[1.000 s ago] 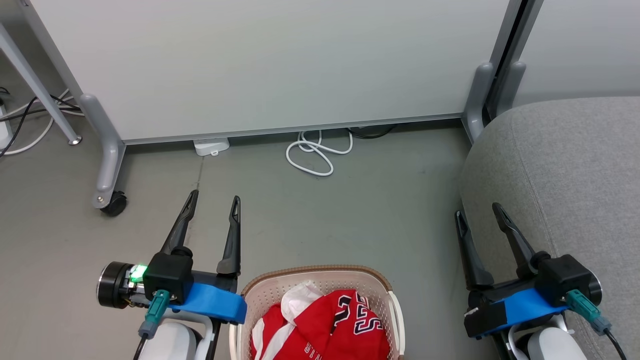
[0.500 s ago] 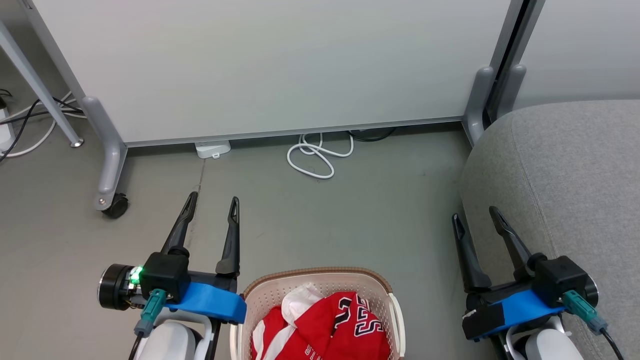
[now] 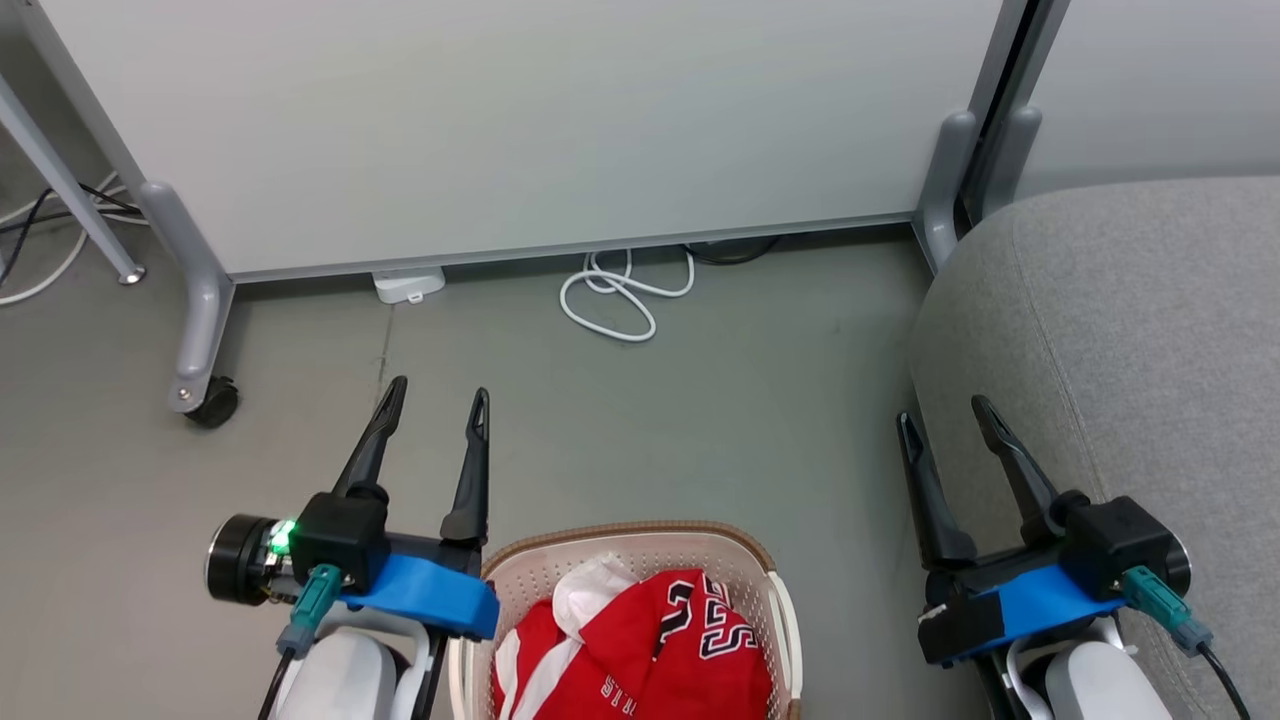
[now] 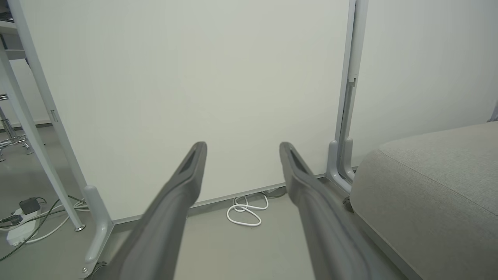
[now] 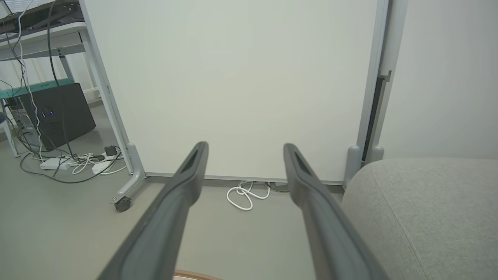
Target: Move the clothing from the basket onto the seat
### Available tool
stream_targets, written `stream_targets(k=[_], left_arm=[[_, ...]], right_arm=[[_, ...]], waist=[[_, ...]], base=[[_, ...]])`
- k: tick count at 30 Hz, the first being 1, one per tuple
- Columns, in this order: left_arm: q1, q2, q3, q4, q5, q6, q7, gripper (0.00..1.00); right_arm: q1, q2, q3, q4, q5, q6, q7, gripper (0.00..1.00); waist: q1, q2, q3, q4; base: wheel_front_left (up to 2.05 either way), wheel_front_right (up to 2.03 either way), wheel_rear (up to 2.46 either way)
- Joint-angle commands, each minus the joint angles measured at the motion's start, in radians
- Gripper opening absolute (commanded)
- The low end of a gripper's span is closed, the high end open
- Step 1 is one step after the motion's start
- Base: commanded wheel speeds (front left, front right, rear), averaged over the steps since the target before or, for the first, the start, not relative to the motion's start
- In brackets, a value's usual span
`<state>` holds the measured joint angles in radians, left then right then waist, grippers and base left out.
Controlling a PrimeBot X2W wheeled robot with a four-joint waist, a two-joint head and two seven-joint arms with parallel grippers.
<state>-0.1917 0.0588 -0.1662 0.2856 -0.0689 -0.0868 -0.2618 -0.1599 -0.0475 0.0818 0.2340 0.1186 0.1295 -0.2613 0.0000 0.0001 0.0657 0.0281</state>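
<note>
Red clothing (image 3: 650, 660) with white trim and dark lettering lies bunched in the cream basket (image 3: 775, 590), which stands on the floor at the bottom middle of the head view. The grey seat (image 3: 1130, 330) fills the right side, also visible in the left wrist view (image 4: 432, 194) and right wrist view (image 5: 424, 210). My left gripper (image 3: 438, 395) hovers open just left of the basket, holding nothing. My right gripper (image 3: 942, 412) is open beside the seat's left edge, empty. Both wrist views show spread fingers (image 4: 183, 186) (image 5: 186, 182) pointing at the white panel.
A white partition panel (image 3: 520, 130) on castor legs (image 3: 200, 390) stands ahead. A coiled white cable (image 3: 610, 300) and a white adapter (image 3: 408, 285) lie at its base. Desk legs, cables and a dark computer case (image 5: 58, 116) sit to the left.
The whole head view has shifted slightly, so the camera moved. Both grippers stay open and empty in the same pose; the clothing lies as before.
</note>
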Motion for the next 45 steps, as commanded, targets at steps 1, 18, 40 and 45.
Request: stream_targets(k=[1,18,40,45], left_arm=[[-0.027,0.001,-0.004,0.008,0.01,-0.005,-0.005,1.0],[-0.276,0.063,-0.214,0.24,0.023,-0.044,-0.004,1.0],[-0.6,0.13,-0.683,0.741,-0.1,-0.044,-0.004,1.0],[-0.66,0.131,-0.778,0.865,-0.118,-0.043,0.007,1.0]], right_arm=[[-0.02,-0.005,0.002,-0.006,0.003,0.002,-0.006,1.0],[-0.186,-0.005,0.034,-0.071,-0.055,0.002,-0.005,1.0],[-0.348,-0.029,0.021,-0.152,-0.093,0.001,-0.005,1.0],[-0.366,-0.031,0.016,-0.171,-0.103,0.001,-0.005,1.0]], waist=[[0.0,-0.0001,0.014,-0.008],[0.0,-0.0001,0.295,-0.075],[0.0,-0.0001,0.655,-0.106],[0.0,-0.0001,0.714,-0.109]], base=[[0.0,0.0,0.0],[0.0,0.0,0.0],[0.0,0.0,0.0],[0.0,0.0,0.0]])
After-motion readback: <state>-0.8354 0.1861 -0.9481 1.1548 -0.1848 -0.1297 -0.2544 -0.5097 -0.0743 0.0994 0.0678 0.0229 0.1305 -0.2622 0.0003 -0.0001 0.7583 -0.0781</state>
